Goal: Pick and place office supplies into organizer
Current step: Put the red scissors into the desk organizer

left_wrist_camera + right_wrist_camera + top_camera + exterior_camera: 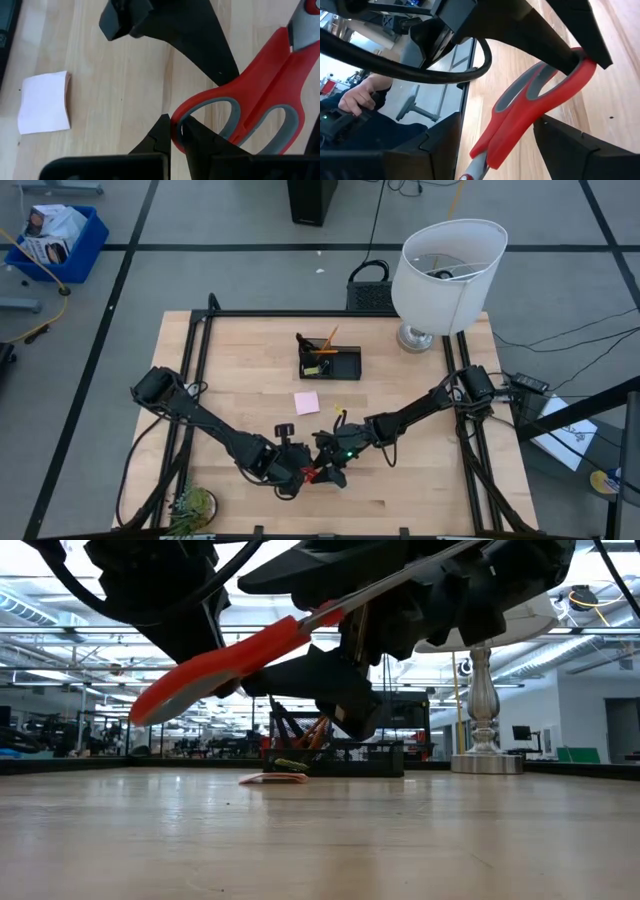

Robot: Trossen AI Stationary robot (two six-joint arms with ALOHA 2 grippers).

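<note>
Left end effector (176, 137) pinched tight on one red handle loop of the scissors (260, 100), near front-centre of bench (420, 480). Scissors lifted clear of the wood in low view, handles tilted down, blades pointing up to the right in front of the arms. Looks like a rim grip on the loop because the flat tool offers little else to grab from above.

Right end effector (495, 135) spread wide, fingers either side of the scissors shank just past the handles, not yet closed. Probably a handover or regrip to get a better orientation for dropping blades-first into the cup.

Pink sticky-note pad (307, 402) flat on bench, between arms and organizer (330, 362). Organizer toward the back, upright pencil (330, 337) already in the cup section, near the lamp (447, 275). Small plant (190, 507) at front-left corner, well clear.

Person's hand (360, 97) visible beyond bench edge in right wrist view.
</note>
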